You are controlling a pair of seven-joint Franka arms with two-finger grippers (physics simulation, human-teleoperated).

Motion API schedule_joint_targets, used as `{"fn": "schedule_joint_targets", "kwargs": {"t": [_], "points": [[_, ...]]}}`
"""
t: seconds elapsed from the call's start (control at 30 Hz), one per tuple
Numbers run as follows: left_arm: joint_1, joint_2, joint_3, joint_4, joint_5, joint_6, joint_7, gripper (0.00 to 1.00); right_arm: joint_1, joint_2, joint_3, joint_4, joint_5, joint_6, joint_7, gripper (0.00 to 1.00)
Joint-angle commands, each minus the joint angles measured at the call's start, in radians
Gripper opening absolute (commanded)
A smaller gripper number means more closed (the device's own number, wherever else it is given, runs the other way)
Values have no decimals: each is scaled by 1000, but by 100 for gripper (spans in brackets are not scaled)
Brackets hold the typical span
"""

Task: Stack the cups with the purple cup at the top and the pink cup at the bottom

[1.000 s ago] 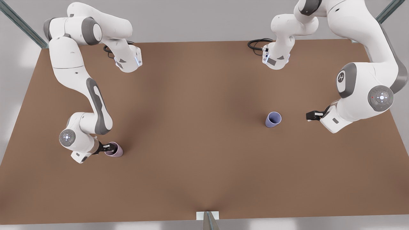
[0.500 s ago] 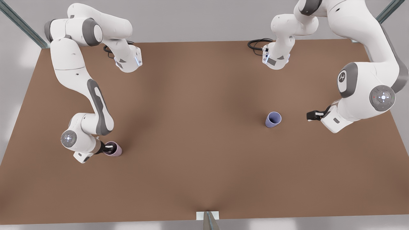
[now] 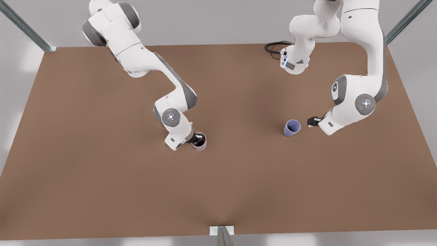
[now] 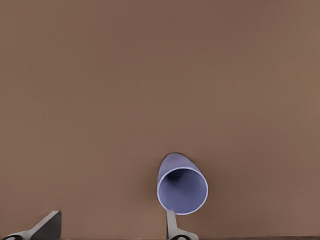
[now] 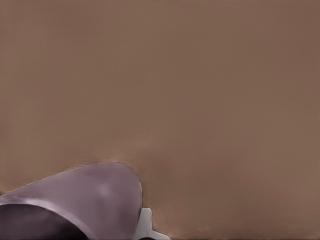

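Pink cup (image 3: 199, 142): near the middle of the brown tabletop (image 3: 102, 153), rim clamped in the right hand (image 3: 197, 139); right wrist view adds a close look at the mauve wall (image 5: 95, 195) with one fingertip (image 5: 145, 225) against it. Purple cup (image 3: 292, 127): upright toward the front view's right, well apart from the pink one. Left hand (image 3: 311, 121): just beside it, not touching; left wrist view adds fingers spread wide, one fingertip (image 4: 171, 226) next to the cup (image 4: 182, 185).

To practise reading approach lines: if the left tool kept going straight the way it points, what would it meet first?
Most likely the purple cup. The left tool, fingers open, points at it across bare table; the wrist view suggests one finger meets the rim, though depth is unclear.
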Motion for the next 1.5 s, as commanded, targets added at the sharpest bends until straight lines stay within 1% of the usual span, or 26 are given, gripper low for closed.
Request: {"fn": "schedule_joint_targets", "kwargs": {"t": [0.0, 0.1, 0.27, 0.33, 0.4, 0.43, 0.47, 0.5, 0.53, 0.57, 0.63, 0.67, 0.7, 0.73, 0.77, 0.83, 1.03, 1.1, 1.13, 1.17, 1.2, 1.23, 1.27, 1.3, 1.37, 1.47], "points": [[-2, 1, 0, -10, -6, 10, 2, 100, 13, 10, 0, 5, -10, -1, 17, 21], [-8, 7, -8, -129, -6, 128, 6, 100, 72, 114, 1, 116, -14, 0, 115, 21], [-16, 30, -9, -184, -6, 217, 5, 100, 70, 128, 1, 116, -16, 3, 121, 21], [-16, 37, -14, -207, -9, 239, 5, 100, 72, 148, 1, 115, -19, 39, 121, 21], [-17, 50, -14, -257, -13, 326, 6, 100, 72, 151, 1, 115, -17, 39, 120, 21], [-19, 55, -15, -263, -13, 337, 6, 100, 72, 157, 1, 115, -19, 39, 120, 25], [-22, 61, -17, -263, -13, 338, 6, 100, 72, 159, 1, 115, -17, 40, 124, 36], [-22, 69, -20, -263, -13, 348, 6, 100, 72, 168, 1, 115, -19, 52, 138, 39], [-22, 78, -29, -263, -13, 354, 6, 100, 72, 171, 1, 115, -17, 66, 144, 40], [-22, 89, -31, -263, -13, 355, 6, 100, 72, 170, 1, 113, -17, 65, 150, 46], [-22, 103, -31, -261, -13, 355, 6, 99, 70, 170, 1, 113, -17, 66, 155, 49], [-22, 109, -31, -261, -13, 354, 5, 77, 70, 170, 1, 113, -14, 66, 155, 56], [-22, 112, -31, -261, -13, 355, 5, 61, 69, 170, 1, 113, -13, 66, 155, 57], [-22, 116, -31, -261, -13, 354, 6, 48, 69, 168, 1, 113, -10, 65, 155, 57], [-22, 116, -31, -261, -13, 354, 5, 42, 66, 165, 1, 113, -8, 65, 155, 58], [-22, 119, -31, -261, -13, 354, 5, 23, 58, 153, 1, 113, -10, 57, 152, 58], [-23, 144, -37, -261, -13, 345, 2, 21, 55, 91, -7, 106, -14, 19, 141, 59], [-22, 142, -51, -261, -13, 338, -5, 21, 11, -2, -7, 90, -24, -78, 114, 63], [-22, 138, -52, -260, -14, 331, -6, 21, -32, -77, -8, 80, -22, -168, 9, 65], [-23, 130, -52, -252, -55, 308, -6, 21, -127, -182, -11, 49, -22, -257, -81, 76], [-23, 127, -54, -244, -62, 305, -6, 21, -227, -306, -13, 20, -22, -372, -239, 100], [-23, 126, -54, -237, -63, 294, -8, 21, -321, -410, -14, -23, -22, -386, -301, 100], [-22, 119, -54, -220, -65, 276, -14, 21, -364, -452, -77, 15, -19, -513, -305, 100], [-22, 118, -54, -189, -65, 234, -18, 21, -361, -447, -172, 109, -24, -645, -374, 100], [-22, 103, -83, -152, -66, 210, -74, 21, -387, -453, -247, 161, -24, -684, -476, 100], [-62, 104, -95, -39, -66, 107, -213, 21, -387, -439, -249, 189, -105, -692, -476, 100]]}}
